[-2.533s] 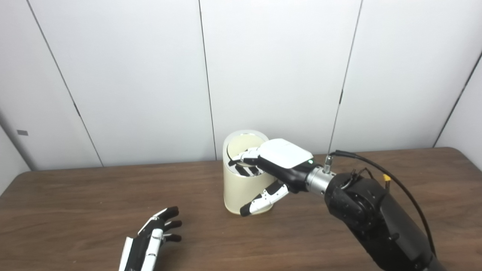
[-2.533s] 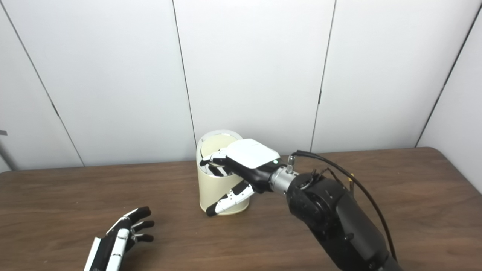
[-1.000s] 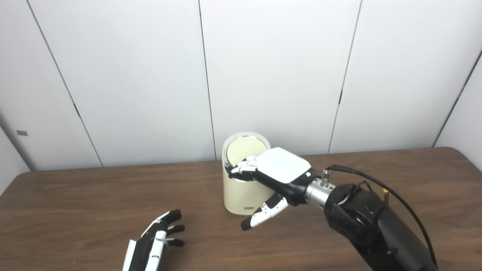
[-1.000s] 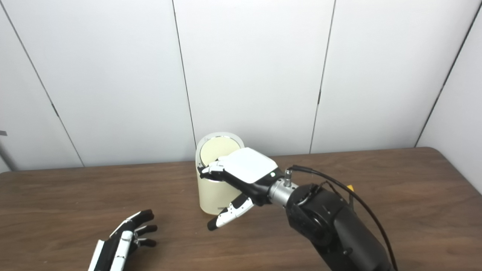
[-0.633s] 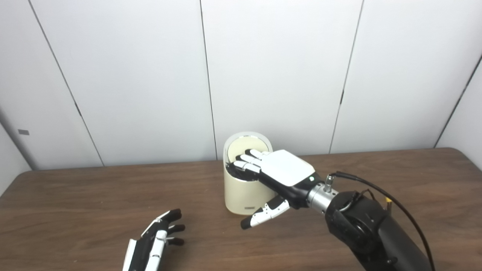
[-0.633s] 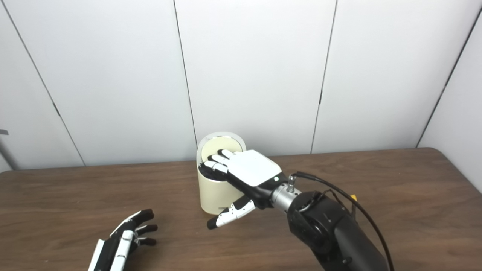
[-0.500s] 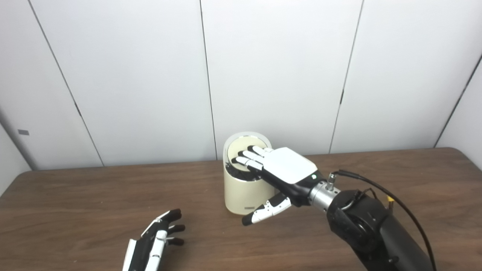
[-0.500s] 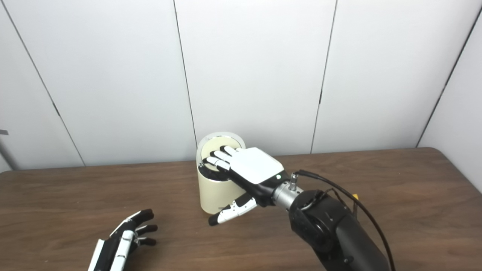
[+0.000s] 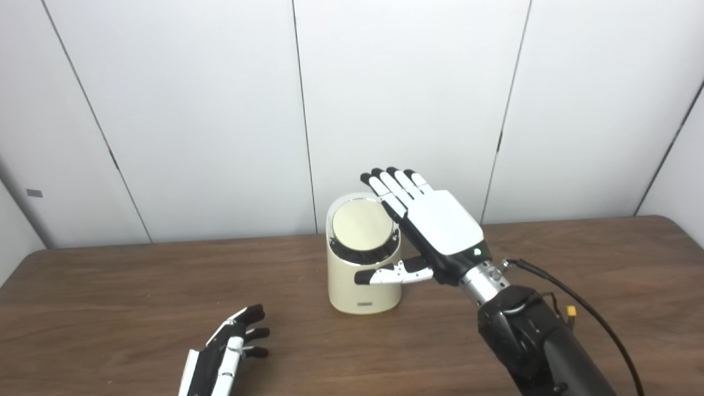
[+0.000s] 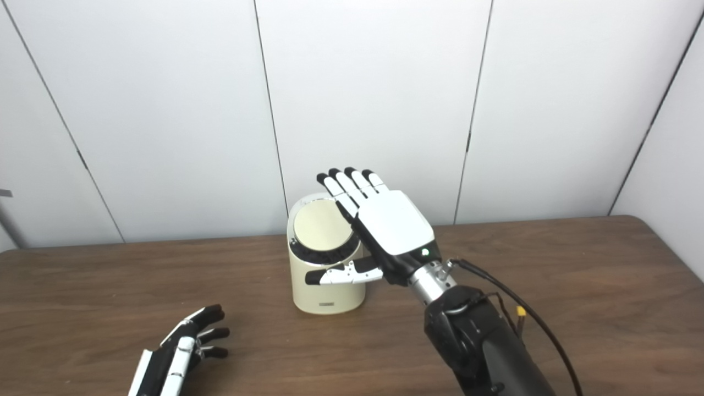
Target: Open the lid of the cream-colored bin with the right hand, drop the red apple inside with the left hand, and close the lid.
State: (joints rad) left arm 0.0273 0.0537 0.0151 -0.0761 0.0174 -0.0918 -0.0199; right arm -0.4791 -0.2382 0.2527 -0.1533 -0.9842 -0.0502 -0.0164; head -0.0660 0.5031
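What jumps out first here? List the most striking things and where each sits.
The right hand stands out first: raised and open, fingers spread, just right of the cream-colored bin at mid-table, touching nothing. The bin's round lid sits tilted in its top. The left hand is held open and empty above the wooden table at lower left.

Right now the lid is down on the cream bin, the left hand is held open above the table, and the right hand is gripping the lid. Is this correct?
One part is wrong: the right hand grips nothing. The left eye view shows it raised beside the bin, fingers straight and apart, off the lid. The lid is down, and the left hand is held open above the table.
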